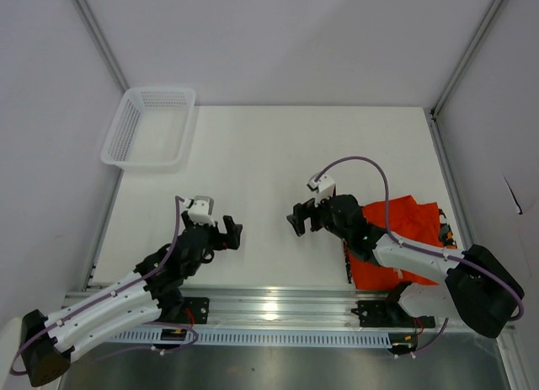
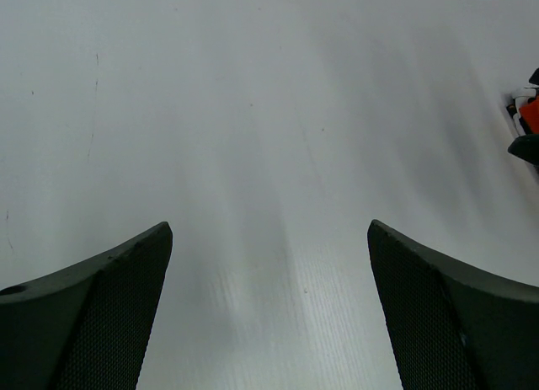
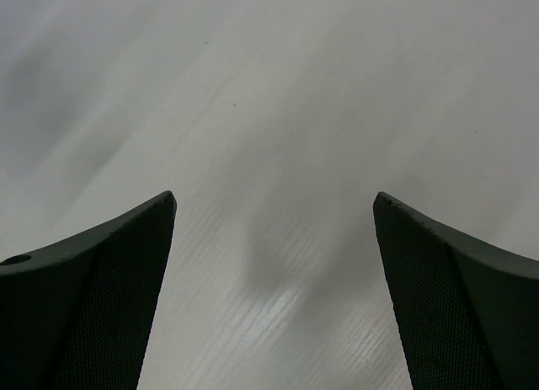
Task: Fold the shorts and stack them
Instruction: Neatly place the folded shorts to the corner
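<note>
Orange shorts (image 1: 413, 217) lie in a rumpled heap on the right side of the white table (image 1: 269, 154), near its front edge, and the right arm reaches across them so that part of the cloth is hidden. At the heap's right edge we see a dark blotchy patch (image 1: 445, 232), too small for us to say whether it is a second pair. The right gripper (image 1: 300, 221) sits just left of the heap, over bare table and apart from the cloth. Its wrist view shows the fingers (image 3: 101, 306) spread wide with nothing between them. The left gripper (image 1: 232, 234) faces it from the left, the two near each other but not touching. Its fingers (image 2: 93, 314) are likewise spread wide over bare table and hold nothing. A white mesh basket (image 1: 126, 129) stands at the far left corner, well apart from the shorts.
</note>
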`<state>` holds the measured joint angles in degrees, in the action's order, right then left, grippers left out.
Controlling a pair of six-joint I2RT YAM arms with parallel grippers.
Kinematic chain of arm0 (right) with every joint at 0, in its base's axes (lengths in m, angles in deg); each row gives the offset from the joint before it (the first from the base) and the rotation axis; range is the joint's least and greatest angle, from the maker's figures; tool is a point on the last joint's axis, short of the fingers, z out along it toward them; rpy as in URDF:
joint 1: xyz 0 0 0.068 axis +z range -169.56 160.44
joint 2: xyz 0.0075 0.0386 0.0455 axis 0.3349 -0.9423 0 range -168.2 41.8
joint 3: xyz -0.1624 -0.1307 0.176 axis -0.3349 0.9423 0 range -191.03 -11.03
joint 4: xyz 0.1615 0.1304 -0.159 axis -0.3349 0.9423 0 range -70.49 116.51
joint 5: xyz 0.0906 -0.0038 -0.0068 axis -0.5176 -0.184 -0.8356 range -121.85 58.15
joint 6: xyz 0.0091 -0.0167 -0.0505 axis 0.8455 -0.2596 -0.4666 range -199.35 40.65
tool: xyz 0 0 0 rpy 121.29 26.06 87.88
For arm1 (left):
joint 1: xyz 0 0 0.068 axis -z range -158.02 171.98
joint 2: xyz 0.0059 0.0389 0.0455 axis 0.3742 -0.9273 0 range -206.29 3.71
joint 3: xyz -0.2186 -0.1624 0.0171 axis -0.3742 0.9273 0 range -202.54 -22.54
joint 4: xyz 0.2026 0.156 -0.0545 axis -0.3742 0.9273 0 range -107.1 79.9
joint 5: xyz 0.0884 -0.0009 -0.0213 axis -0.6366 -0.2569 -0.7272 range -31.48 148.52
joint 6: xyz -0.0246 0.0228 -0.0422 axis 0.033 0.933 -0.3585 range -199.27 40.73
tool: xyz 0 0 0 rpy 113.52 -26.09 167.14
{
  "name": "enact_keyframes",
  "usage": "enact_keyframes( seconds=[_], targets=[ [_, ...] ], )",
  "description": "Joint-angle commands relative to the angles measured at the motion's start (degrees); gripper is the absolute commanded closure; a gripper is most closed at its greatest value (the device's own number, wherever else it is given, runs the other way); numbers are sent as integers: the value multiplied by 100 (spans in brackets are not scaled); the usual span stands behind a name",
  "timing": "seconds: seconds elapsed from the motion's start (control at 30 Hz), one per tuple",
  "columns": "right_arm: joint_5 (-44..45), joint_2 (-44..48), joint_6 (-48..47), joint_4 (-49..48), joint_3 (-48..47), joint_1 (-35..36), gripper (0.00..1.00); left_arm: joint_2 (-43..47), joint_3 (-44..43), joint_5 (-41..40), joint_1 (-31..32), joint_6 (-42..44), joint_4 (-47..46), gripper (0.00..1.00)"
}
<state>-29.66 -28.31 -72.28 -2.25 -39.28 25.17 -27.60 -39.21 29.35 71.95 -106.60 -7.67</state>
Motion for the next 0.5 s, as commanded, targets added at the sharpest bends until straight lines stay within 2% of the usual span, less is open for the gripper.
enact_keyframes(
  seconds=[0.0, 0.47],
  targets=[
    [-79, -47, 66, -443, -172, -8, 1, 99, 41, 34, -32, 114, -205, 1],
    [-97, -117, 93, -461, -198, -17, 0, 2, 41, 34, -32, 88, -205, 1]
  ],
)
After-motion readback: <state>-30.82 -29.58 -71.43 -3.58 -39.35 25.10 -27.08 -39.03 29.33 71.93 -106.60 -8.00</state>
